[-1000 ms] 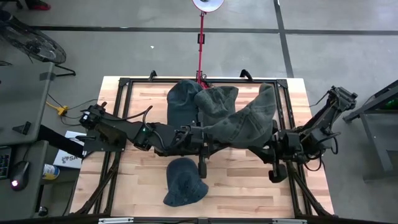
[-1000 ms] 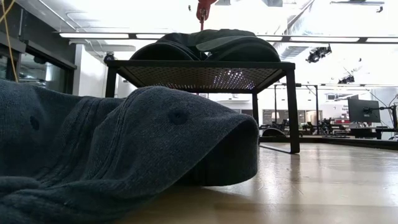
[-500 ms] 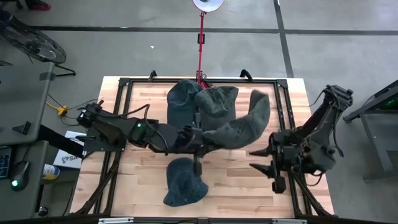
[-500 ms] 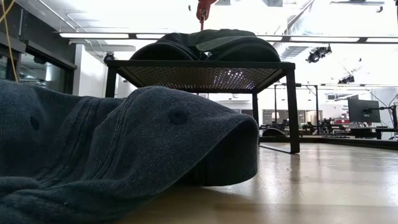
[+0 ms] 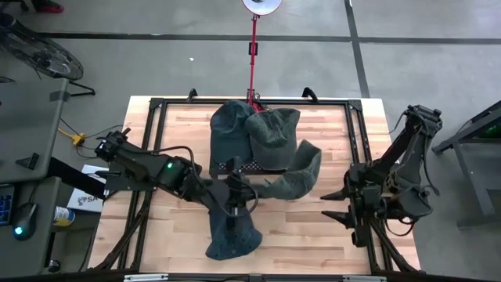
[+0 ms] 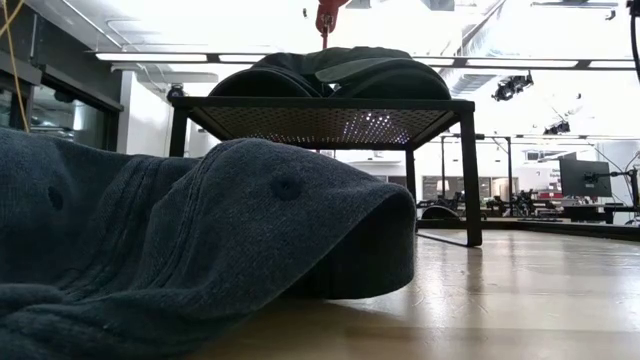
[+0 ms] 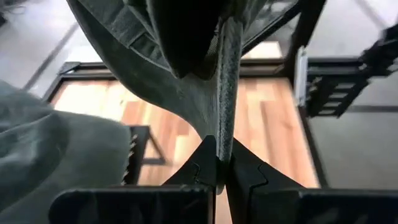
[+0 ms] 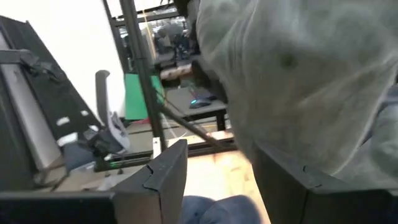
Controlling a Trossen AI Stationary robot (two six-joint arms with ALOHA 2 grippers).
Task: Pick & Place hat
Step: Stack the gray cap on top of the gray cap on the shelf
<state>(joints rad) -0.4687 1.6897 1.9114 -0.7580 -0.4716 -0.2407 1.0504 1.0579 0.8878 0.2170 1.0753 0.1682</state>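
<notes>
The tabletop [image 5: 176, 239] is pale butcher-block wood, framed by a black metal rig, and stands on a grey concrete floor [image 5: 156, 63] crossed by dark seam lines. A red pole [image 5: 254, 55] rises at the upper centre of the high view, under a white round lamp [image 5: 261, 5]. In the low view, a black mesh-topped stand [image 6: 330, 118] sits in the middle of the frame, with bright ceiling lights and office monitors far behind it.

Several hats are of soft, dull grey-green fabric, faintly ribbed like terry. Two lie heaped on the stand at upper centre of the high view [image 5: 250, 129]. Another lies flat and rounded on the wood at lower centre [image 5: 233, 239], and fills the left of the low view with small eyelets on its crown.

The hat being handled [image 5: 293, 176] hangs stretched just right of centre, off the tabletop. The left gripper [image 5: 235, 192], at centre, has its jaws clamped on a thin fold of the hat's edge, as the left wrist view shows [image 7: 219, 163]. The right gripper [image 5: 338, 205], at centre right, has its jaws spread apart and clear of the hat.
</notes>
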